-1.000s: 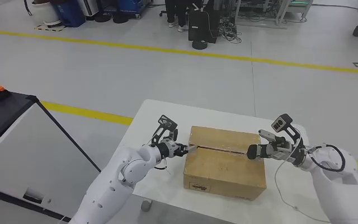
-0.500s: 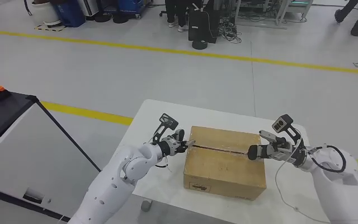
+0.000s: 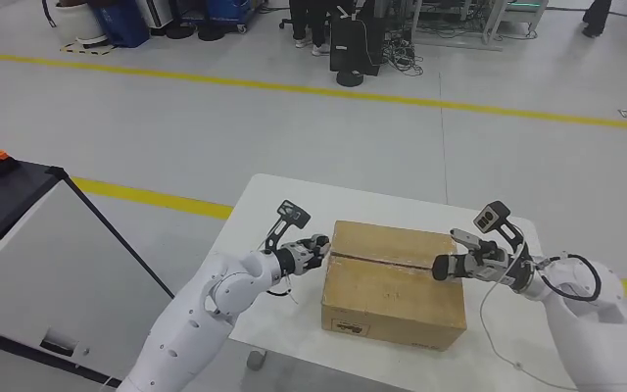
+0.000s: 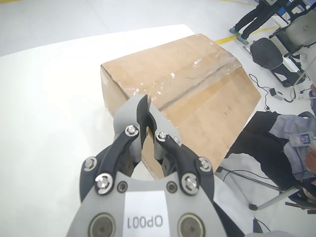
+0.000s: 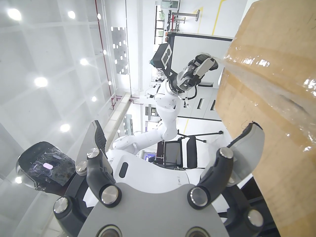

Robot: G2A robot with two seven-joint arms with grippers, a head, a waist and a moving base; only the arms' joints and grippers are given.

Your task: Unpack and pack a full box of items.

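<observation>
At left gripper [image 4: 147,99]: fingers pressed together, tips sitting on the top edge of the cardboard box [image 4: 197,57] at its left end, right where the clear tape [image 4: 217,66] along the centre seam wraps over the edge. Can't tell whether any tape is caught between the pads. Wrist is level with the box top and the arm comes in from the outside, so the box is straight ahead of the fingers. Right gripper [image 5: 174,125] is at the opposite end of the same seam, spread wide and holding nothing. One finger [image 5: 246,139] lies over the box's top face at its right end, by the taped seam, the other stands out in free air. Box itself is upright near the middle of the white table [image 3: 284,211], flaps shut and taped, long sides running between the two grippers. Room: wide bare table outside the left gripper out to the left table edge, a bare strip behind the box's far long side and another in front of its near face. On the right a narrower band of table runs out to that edge, with the right arm over it.
</observation>
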